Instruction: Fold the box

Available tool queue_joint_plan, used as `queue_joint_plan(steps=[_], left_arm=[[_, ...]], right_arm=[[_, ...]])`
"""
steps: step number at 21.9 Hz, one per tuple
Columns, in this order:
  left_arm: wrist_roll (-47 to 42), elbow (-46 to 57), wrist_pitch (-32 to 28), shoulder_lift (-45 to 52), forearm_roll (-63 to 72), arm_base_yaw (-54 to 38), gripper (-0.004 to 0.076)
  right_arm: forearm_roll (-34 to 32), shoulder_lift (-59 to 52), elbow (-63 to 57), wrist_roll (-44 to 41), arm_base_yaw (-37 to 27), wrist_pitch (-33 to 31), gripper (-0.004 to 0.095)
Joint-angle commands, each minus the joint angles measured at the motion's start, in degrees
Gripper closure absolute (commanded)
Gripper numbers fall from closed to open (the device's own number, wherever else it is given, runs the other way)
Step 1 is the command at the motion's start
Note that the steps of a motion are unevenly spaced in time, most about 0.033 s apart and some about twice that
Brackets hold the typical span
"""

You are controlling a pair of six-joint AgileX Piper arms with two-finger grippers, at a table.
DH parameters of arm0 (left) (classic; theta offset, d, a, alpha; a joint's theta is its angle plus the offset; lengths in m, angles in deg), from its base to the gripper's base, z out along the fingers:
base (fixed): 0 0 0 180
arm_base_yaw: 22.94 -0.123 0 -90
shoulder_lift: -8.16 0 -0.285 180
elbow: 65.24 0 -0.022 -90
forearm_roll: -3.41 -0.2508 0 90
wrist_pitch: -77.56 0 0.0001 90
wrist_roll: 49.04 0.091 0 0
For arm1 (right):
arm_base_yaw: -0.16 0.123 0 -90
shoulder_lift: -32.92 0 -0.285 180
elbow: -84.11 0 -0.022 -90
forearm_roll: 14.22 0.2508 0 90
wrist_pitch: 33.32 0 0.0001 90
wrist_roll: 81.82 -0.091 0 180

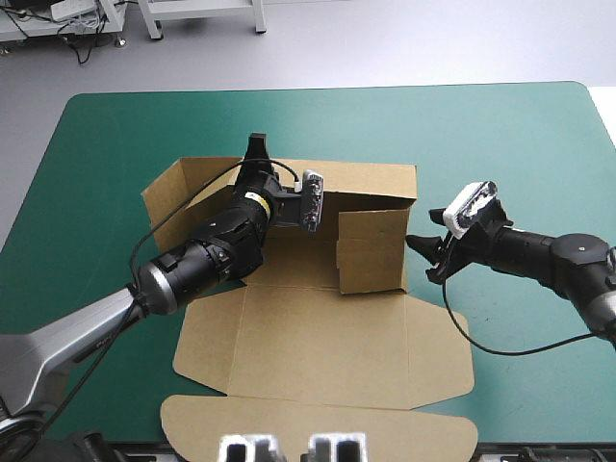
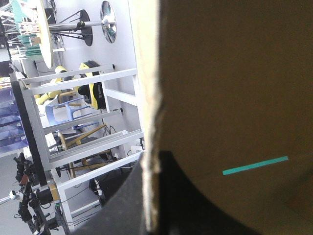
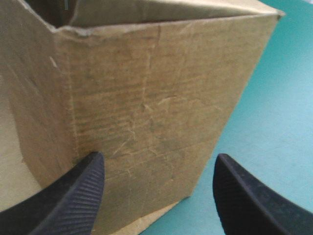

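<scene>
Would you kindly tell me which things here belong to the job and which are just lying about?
Job: brown cardboard box, walls partly raised; left gripper, shut on its rear wall; right gripper, open at its right wall.
Lying about: teal-green table cover.

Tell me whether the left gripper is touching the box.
Touching. The left wrist view shows an edge of the box clamped between the jaws of the left gripper, black against both faces of the board.

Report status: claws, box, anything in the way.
Left claw shut on the box's raised far wall. Right claw open, facing the raised right wall. Rest of the sheet flat toward the near edge. Nothing seen in the way.
</scene>
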Motion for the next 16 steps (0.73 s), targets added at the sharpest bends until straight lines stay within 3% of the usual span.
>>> queue_joint_plan(steps=[1,4,9,16], left_arm=[[-0.39,-1.58,-3.67,1.66,-0.83,0.71,0.0734],[-0.39,-1.58,-3.75,1.66,-0.98,0.71,0.0734],[-2.14,-1.58,-4.29,1.66,-4.46,0.71,0.0734],[-3.92,-2.15,-5.77,1.38,-4.79,0.71,0.0734]], right_arm=[[1.83,-1.75,1.79,-2.28,0.1,-7.99,0.0298],[0.25,-3.19,1.79,-4.17,0.1,-10.2,0.0298],[-9.04,-7.47,4.75,-14.58,0.1,-6.6,0.0298],[-11.94,-4.04,4.49,-17.46,3.67,-3.8,0.0298]])
